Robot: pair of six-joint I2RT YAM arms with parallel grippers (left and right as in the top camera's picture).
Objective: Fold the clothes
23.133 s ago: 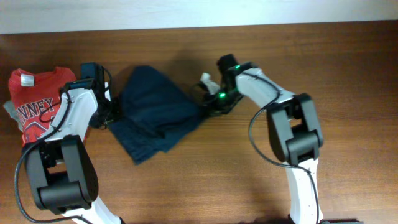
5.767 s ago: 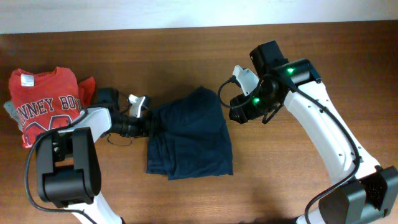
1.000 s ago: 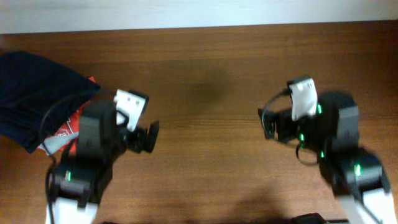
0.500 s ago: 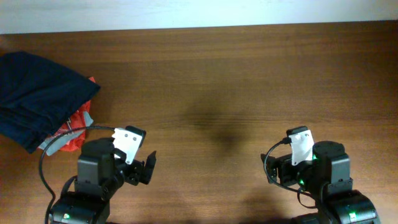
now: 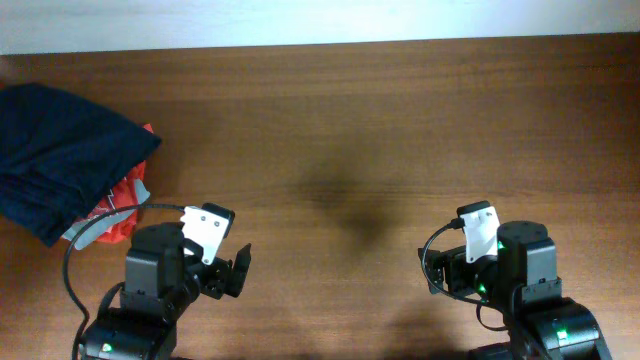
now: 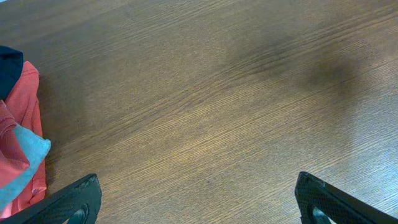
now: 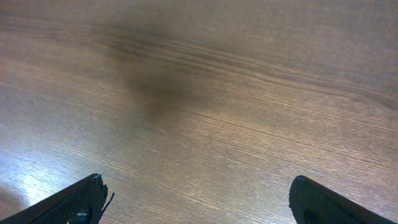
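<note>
Overhead, the clothes lay as a compact navy bundle at the far left edge of the surface. They rested on the red T-shirt, of which only a strip showed along the bundle's right side. A sliver of the grey garment poked out below it. The left pincer and the right pincer sat near the front edge, well apart from the pile and from each other, and neither carried anything. On that showing, the folding looked finished and the bundle stacked. At most a loose edge might have wanted tidying, though the folds themselves could not be made out.

The left wrist view showed the left pincer's fingertips spread wide at the bottom corners, with bare wood between them. At the left margin sat a corner of the navy clothes, the red T-shirt beneath it, and a pale fold of the grey garment lowest.

In the right wrist view the right pincer's tips stood just as far apart. Only wood grain and a dark shadow patch lay between them, and no garment was in sight.

No brand, label or writing could be read in any view. A pale fleck on the red strip, seen overhead, was too small to decipher.
</note>
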